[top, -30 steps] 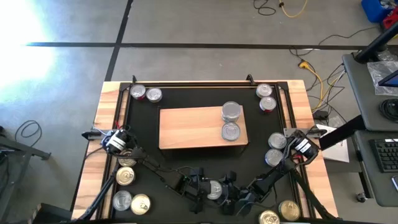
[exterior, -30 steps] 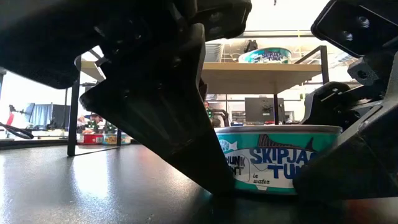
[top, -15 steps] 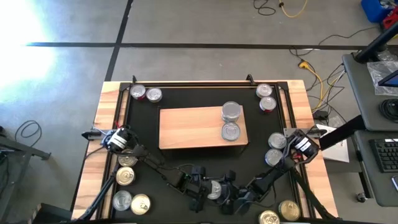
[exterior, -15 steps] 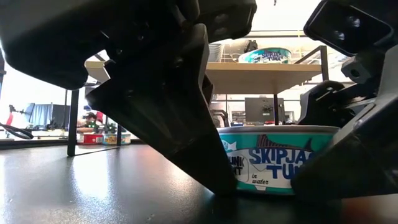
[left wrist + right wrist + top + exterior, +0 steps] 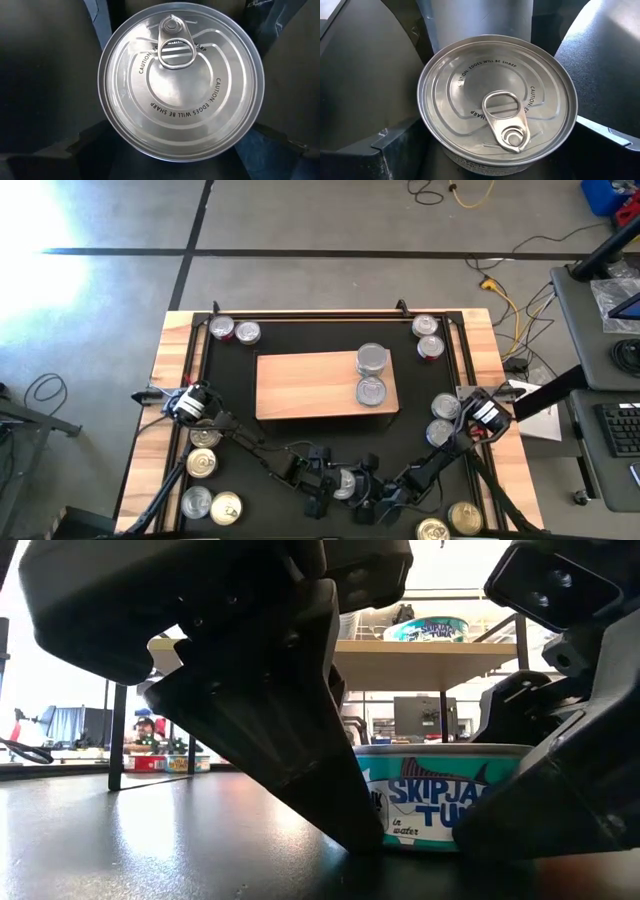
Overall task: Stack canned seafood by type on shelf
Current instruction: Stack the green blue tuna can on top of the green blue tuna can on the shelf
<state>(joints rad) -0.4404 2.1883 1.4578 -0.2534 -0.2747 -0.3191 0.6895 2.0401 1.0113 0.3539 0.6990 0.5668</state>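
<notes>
High view: grey concrete floor with cables, desk at right, wooden table (image 5: 170,390) topped by black mat (image 5: 230,435). Light-wood shelf (image 5: 300,385) mid-mat, carrying two silver tins (image 5: 372,375) at its right end; further tins scattered along the mat's edges. Near edge: left gripper (image 5: 328,483) and right gripper (image 5: 378,492), both closed in against one tin (image 5: 445,795) lettered "SKIPJACK TUNA", lid (image 5: 180,80) stamped "CAUTION: EDGES WILL BE SHARP".

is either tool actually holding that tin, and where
Cannot be told: the tuna tin stands on the black mat, left tool and right tool both flanking its side wall.
</notes>
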